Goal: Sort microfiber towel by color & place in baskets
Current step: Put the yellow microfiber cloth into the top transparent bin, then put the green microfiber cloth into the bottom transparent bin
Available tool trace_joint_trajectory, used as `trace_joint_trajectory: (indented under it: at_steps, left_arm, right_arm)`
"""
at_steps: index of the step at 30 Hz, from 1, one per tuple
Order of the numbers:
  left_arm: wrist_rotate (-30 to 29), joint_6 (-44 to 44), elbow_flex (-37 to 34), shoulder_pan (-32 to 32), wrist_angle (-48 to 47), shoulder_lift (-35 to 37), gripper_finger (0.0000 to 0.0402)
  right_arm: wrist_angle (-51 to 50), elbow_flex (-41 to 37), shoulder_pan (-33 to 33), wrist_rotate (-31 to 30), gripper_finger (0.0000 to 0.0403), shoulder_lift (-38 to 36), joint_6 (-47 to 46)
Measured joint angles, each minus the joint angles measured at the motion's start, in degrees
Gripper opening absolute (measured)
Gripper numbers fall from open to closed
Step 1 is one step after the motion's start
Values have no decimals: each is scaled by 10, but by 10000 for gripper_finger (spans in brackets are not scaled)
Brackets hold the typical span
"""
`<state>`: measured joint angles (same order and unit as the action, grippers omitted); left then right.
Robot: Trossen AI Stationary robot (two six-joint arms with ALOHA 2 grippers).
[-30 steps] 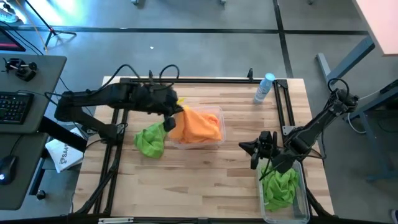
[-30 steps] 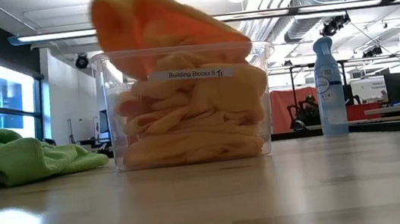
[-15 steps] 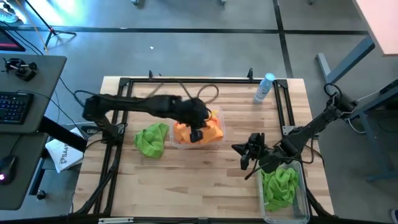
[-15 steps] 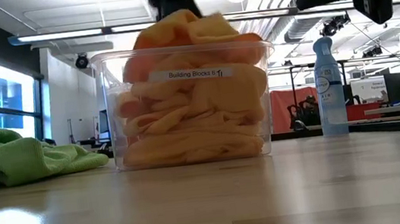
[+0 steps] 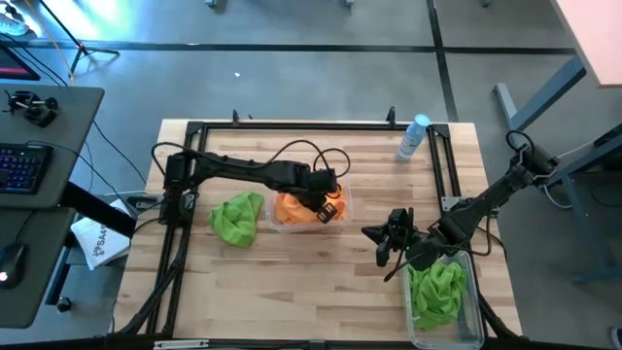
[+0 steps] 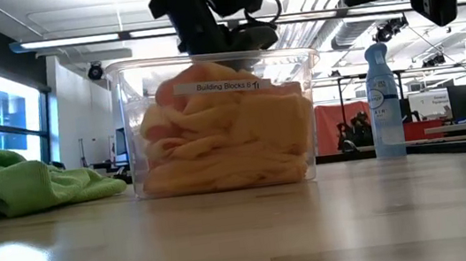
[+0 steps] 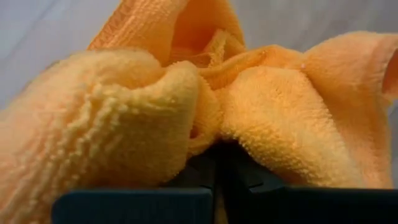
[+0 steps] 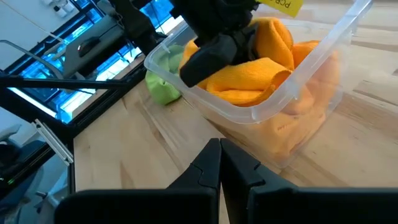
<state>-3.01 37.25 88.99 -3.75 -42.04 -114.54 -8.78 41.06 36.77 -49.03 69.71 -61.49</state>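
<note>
Inside clear bin (image 5: pixel 340 220), L gripper (image 5: pixel 326 199) clamps nubbly orange towel (image 7: pixel 273 118); R gripper (image 5: pixel 387 243) pinched together, empty.

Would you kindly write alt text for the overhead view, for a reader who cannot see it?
The left gripper, shut on an orange towel, reaches into a clear bin of orange towels mid-table. A green towel lies on the wood beside that bin. The right gripper hovers shut near a second bin holding green towels.

Grey floor (image 5: pixel 321 58), desk w/ keyboard (image 5: pixel 21 167), ceiling lights (image 6: pixel 71 41), windows (image 6: pixel 0 119)
</note>
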Motion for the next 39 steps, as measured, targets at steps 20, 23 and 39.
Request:
trace_joint_trajectory:
  at_steps: [20,23,39]
  left_arm:
    - [-24,47,-1,0,5,-5,74]
    - [-23,46,-2,0,3,8,83]
    - [-47,21,-3,0,-18,187,86]
  right_arm:
    - [-2,0,0,33,0,0,36]
    - [-2,0,0,49,0,0,35]
    - [-2,0,0,54,0,0,39]
